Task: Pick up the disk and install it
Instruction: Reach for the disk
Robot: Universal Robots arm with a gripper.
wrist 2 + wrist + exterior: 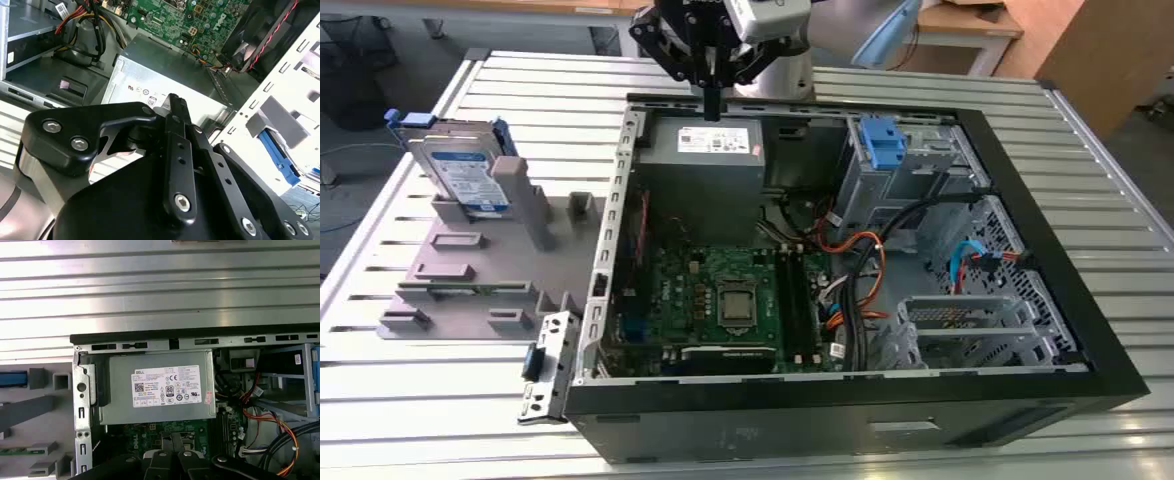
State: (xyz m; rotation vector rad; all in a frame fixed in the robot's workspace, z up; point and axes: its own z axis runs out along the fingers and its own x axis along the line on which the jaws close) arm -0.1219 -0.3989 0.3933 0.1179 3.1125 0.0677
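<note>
The disk (pixel 464 172) is a silver drive with a white and blue label and a blue frame. It stands tilted in a grey fixture (pixel 480 265) on the table, at the exterior view's left, outside the computer case. The first wrist view catches its blue edge (pixel 12 379) beside the fixture. My gripper (pixel 711 100) hangs over the case's back wall, just above the grey power supply (pixel 707 145), well to the right of the disk. Its black fingers (pixel 176 107) are shut together on nothing. The gripper (pixel 172 462) also shows in the first wrist view, over the motherboard edge.
The open black computer case (pixel 1067 300) lies on a slatted metal table (pixel 761 75). Inside are a green motherboard (pixel 720 300), orange and black cables (pixel 861 260), and a grey drive cage with a blue latch (pixel 881 145). A power supply with a white sticker (pixel 165 387) sits below the gripper.
</note>
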